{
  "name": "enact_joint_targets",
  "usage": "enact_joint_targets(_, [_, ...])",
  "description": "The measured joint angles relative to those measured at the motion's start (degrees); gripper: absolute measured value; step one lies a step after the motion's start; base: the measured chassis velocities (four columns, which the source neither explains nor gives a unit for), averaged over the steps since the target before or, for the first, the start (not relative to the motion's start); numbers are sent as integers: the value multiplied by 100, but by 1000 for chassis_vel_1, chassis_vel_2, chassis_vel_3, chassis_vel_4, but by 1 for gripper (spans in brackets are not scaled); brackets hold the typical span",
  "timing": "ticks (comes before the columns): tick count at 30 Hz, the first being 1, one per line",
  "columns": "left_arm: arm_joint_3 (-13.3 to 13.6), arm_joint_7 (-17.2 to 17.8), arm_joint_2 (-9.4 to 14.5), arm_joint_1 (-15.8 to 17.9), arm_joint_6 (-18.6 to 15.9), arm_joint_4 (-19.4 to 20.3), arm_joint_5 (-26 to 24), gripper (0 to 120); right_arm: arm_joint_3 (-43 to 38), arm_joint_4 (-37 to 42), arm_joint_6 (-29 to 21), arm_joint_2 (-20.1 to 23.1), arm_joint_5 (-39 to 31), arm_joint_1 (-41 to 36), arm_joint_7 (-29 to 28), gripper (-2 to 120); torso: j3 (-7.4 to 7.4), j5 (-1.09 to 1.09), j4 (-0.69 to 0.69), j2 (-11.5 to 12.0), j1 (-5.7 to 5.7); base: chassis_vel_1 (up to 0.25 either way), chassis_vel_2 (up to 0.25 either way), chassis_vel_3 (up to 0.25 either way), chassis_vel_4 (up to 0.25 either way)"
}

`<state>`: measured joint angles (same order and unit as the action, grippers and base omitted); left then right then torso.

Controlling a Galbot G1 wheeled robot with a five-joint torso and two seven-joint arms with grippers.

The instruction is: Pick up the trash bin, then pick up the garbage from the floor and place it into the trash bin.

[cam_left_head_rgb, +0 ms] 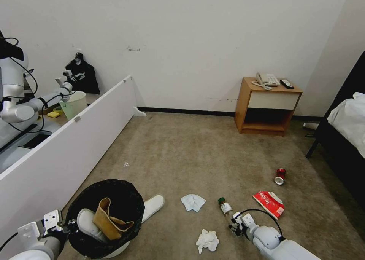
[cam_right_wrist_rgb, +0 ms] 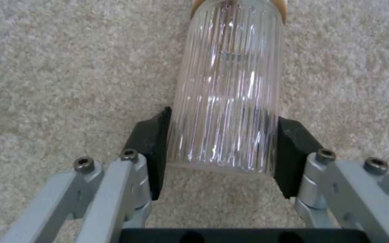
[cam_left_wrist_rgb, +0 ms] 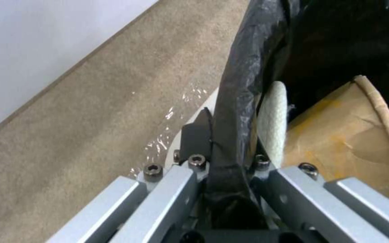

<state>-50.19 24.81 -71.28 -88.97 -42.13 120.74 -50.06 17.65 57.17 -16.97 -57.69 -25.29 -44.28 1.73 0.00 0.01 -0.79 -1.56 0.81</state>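
1. Right tool [cam_right_wrist_rgb: 221, 148]: pads spread to approx the bottle's width, one black pad on each side of the bottle [cam_right_wrist_rgb: 228, 84] at its base end. Pads sit right at the ribbed clear wall; can't tell whether they press it or just flank it. Bottle lies on the carpet [cam_right_wrist_rgb: 68, 84].
2. Bottle axis: lying flat, long axis running straight away from the right tool. In head view, green cap points to approx 11 o'clock and base points back at the right tool [cam_left_head_rgb: 234, 222], which is at about 5 o'clock of the bottle [cam_left_head_rgb: 226, 206].
3. Left tool [cam_left_wrist_rgb: 224, 148]: pressed together on the rim of the trash bin [cam_left_head_rgb: 125, 199], black bag liner pinched between the pads. In head view the left tool [cam_left_head_rgb: 67, 226] grips the bin's rim at approx 9 o'clock.
4. Inside the bin: a white slipper [cam_left_head_rgb: 88, 222] and a brown cardboard scrap [cam_left_head_rgb: 106, 220], both standing on end.
5. Second slipper [cam_left_head_rgb: 153, 206] on the floor at the bin's 3 o'clock, partly behind the rim.
6. Other litter on the carpet: flat face mask at the bottle's 9 o'clock, crumpled tissue [cam_left_head_rgb: 207, 241] at approx 7 o'clock, red snack packet [cam_left_head_rgb: 269, 203] at 3 o'clock, red can [cam_left_head_rgb: 280, 176] at approx 2 o'clock, well apart.
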Motion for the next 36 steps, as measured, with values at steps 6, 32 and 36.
enact_joint_targets(6, [10, -2, 7, 9, 0, -27, 14, 1, -26, -49, 12, -26, 5, 46, -52, 44, 0, -2, -1, 0, 0, 0, 0, 0, 0])
enact_joint_targets(32, [240, 303, 311, 363, 1, 7, -803, 1, -1453, 3641, -47, 1901, -792, -665, -560, 44, 0, -1, -1, 1, 0, 0, 0, 0, 0])
enact_joint_targets(36, [252, 394, 420, 420, 1, 69, -1114, 1, -1693, 4317, -45, 2170, -992, -645, -577, 44, 0, 1, -3, 1, 0, 0, 0, 0, 0])
